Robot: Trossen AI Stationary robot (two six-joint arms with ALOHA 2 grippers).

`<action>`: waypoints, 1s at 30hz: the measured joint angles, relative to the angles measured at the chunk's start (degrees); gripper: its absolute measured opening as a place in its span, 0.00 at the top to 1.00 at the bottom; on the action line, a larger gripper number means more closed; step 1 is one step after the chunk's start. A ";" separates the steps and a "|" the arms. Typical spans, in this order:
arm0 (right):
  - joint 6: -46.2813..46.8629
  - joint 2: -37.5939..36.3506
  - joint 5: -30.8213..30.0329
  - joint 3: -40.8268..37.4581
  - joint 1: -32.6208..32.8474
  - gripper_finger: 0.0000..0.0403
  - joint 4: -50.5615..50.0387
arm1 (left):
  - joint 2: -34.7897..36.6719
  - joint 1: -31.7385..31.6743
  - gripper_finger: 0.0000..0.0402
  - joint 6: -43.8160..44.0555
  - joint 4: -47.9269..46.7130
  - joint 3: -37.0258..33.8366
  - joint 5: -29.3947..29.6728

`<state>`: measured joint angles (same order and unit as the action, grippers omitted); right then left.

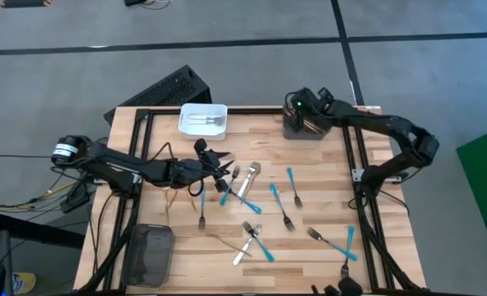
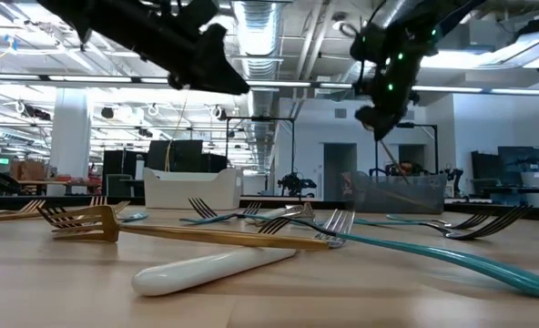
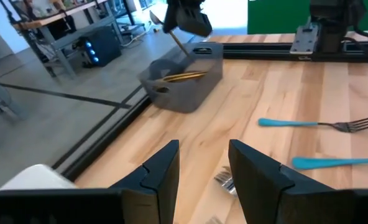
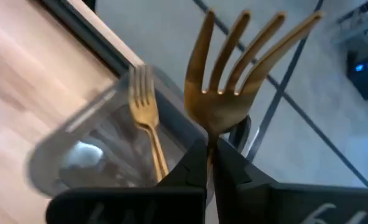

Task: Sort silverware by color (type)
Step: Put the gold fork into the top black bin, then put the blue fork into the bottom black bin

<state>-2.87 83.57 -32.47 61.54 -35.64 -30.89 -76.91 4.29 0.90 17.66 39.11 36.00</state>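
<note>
Right gripper tight on gold fork, tines above grey bin.

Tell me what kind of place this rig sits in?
Probably a big open robotics lab or industrial workspace. The low view shows exposed ceiling ducts and workbenches with equipment behind the wooden table; the high view shows a bare grey concrete floor marked with dark lines.
</note>
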 joint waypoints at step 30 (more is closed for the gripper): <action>6.35 -2.11 13.10 0.02 9.91 0.51 5.66 | 15.88 6.73 0.68 36.00 -53.21 0.00 11.27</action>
<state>3.48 81.46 -19.38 61.56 -25.73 -25.23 -61.04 11.02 36.90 -35.55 39.11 47.27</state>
